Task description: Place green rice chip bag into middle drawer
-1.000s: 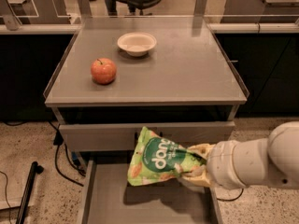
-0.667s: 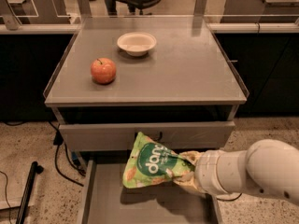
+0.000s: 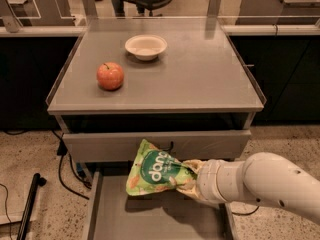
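The green rice chip bag (image 3: 154,170) is a crinkly light-green pouch with a dark green circle and white letters. My gripper (image 3: 186,180) is shut on the bag's right end and holds it in the air above the open middle drawer (image 3: 150,219). The drawer is pulled out below the table, with a flat grey floor and thin side walls. My white arm (image 3: 260,183) reaches in from the right. The bag hangs just in front of the closed grey drawer front (image 3: 110,145) above.
A red apple (image 3: 110,76) and a white bowl (image 3: 145,46) sit on the grey tabletop (image 3: 200,79). A black cable (image 3: 62,166) and a black pole (image 3: 29,204) lie on the speckled floor at the left.
My gripper has carried the bag a little to the left and lower over the open drawer. The apple and bowl have not moved.
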You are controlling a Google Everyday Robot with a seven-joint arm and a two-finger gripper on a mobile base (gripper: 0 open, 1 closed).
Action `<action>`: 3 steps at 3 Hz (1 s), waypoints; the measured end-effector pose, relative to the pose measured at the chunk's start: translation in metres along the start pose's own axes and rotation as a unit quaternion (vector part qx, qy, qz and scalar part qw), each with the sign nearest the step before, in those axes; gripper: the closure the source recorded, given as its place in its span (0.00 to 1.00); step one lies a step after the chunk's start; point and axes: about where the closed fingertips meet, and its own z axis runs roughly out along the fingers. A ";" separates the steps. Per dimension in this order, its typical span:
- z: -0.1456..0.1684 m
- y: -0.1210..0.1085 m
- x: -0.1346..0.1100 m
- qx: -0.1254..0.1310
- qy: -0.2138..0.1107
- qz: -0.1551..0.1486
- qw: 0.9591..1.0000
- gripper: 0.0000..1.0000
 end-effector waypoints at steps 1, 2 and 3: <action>0.031 0.018 0.008 -0.027 -0.006 0.011 1.000 1.00; 0.068 0.037 0.026 -0.055 -0.009 0.033 0.998 1.00; 0.100 0.054 0.048 -0.074 -0.006 0.044 0.996 1.00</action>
